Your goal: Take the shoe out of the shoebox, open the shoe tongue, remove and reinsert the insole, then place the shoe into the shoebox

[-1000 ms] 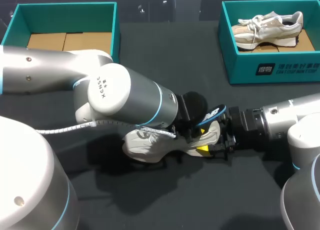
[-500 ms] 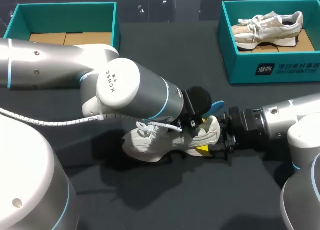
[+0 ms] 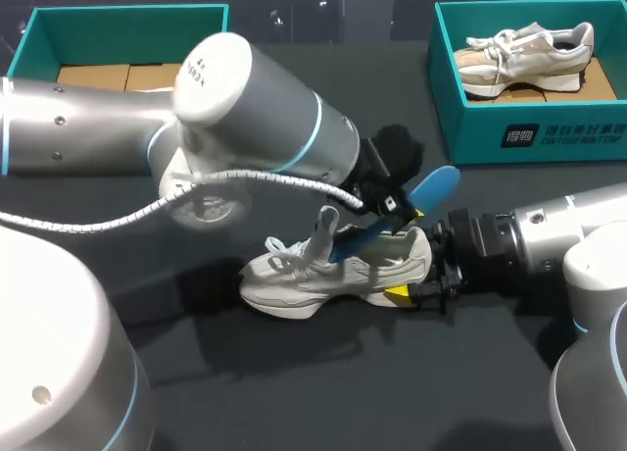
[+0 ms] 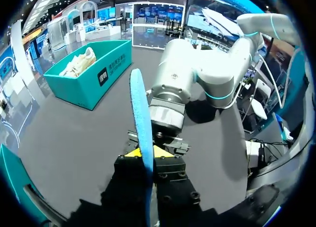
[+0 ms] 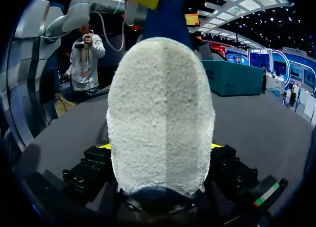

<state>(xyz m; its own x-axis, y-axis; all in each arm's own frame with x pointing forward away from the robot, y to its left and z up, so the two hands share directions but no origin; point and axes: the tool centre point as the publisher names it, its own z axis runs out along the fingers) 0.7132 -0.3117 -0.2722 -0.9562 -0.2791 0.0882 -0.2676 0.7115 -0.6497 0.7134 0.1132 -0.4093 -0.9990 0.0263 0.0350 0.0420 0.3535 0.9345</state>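
Note:
A pale grey sneaker (image 3: pixel 313 275) stands upright on the dark table, toe to the left. My right gripper (image 3: pixel 419 279) holds its heel from the right. In the right wrist view the heel (image 5: pixel 163 113) fills the space between the fingers of the right gripper (image 5: pixel 160 147). My left gripper (image 3: pixel 397 204) hangs just above the shoe, shut on a blue insole (image 3: pixel 433 186). The insole slants upward, with its lower end at the shoe's opening. In the left wrist view the insole (image 4: pixel 140 113) stands edge-on between the yellow tips of the left gripper (image 4: pixel 148 152).
A teal shoebox (image 3: pixel 529 142) at the back right holds a second pale sneaker (image 3: pixel 524 54). Another teal box (image 3: pixel 227 59) with a cardboard bottom stands at the back left. My left arm (image 3: pixel 255 118) spans the table's middle.
The left gripper shut on the insole and rose, drawing it up and out of the shoe. The sneaker now shows in full. The right arm kept still.

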